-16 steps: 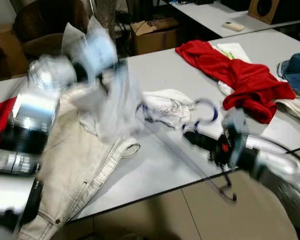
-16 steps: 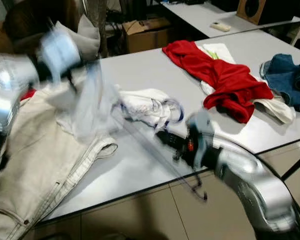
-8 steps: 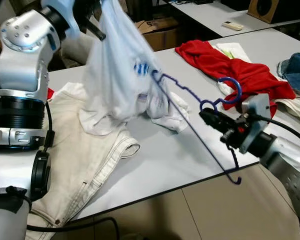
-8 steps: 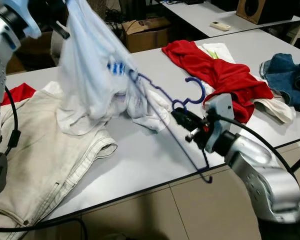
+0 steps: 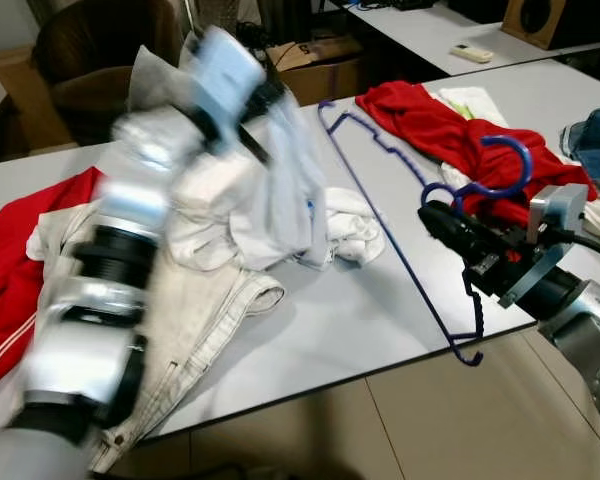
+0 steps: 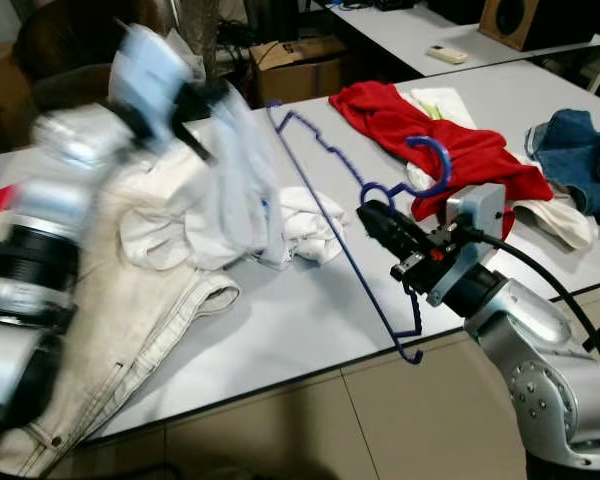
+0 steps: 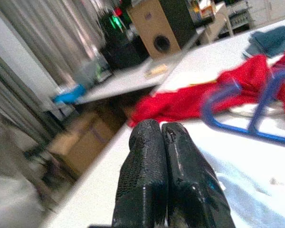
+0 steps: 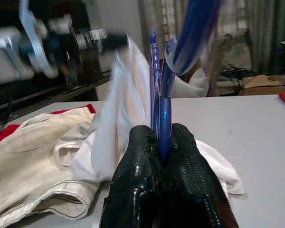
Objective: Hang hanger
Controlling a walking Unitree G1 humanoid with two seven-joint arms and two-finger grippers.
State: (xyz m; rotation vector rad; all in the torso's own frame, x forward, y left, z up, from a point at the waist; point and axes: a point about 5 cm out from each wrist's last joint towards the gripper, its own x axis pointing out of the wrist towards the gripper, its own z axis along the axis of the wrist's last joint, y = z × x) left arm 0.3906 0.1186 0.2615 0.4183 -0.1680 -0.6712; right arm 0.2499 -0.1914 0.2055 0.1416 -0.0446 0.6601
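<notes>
A blue wire hanger [image 6: 322,200] is held up over the grey table [image 5: 310,320], its hook [image 5: 502,165] above my right arm. My right gripper [image 5: 436,216] is shut on the hanger's neck; in the right wrist view the fingers [image 8: 137,156] pinch the blue wire [image 8: 162,102]. My left gripper [image 5: 263,96], blurred by motion, is shut on a white garment [image 5: 280,190] that hangs from it down to the table, just left of the hanger's far end. In the left wrist view the fingers [image 7: 147,152] are pressed together, with the hanger [image 7: 256,124] ahead.
Beige trousers [image 5: 170,330] lie at the front left beside a red cloth [image 5: 20,260]. A red garment [image 5: 450,125] and blue jeans [image 5: 595,135] lie at the right. A cardboard box [image 5: 320,65] and a brown chair [image 5: 90,50] stand behind the table.
My left arm has moved slightly to the right with the white garment. My right gripper has lifted the hanger higher, and its far end points further away.
</notes>
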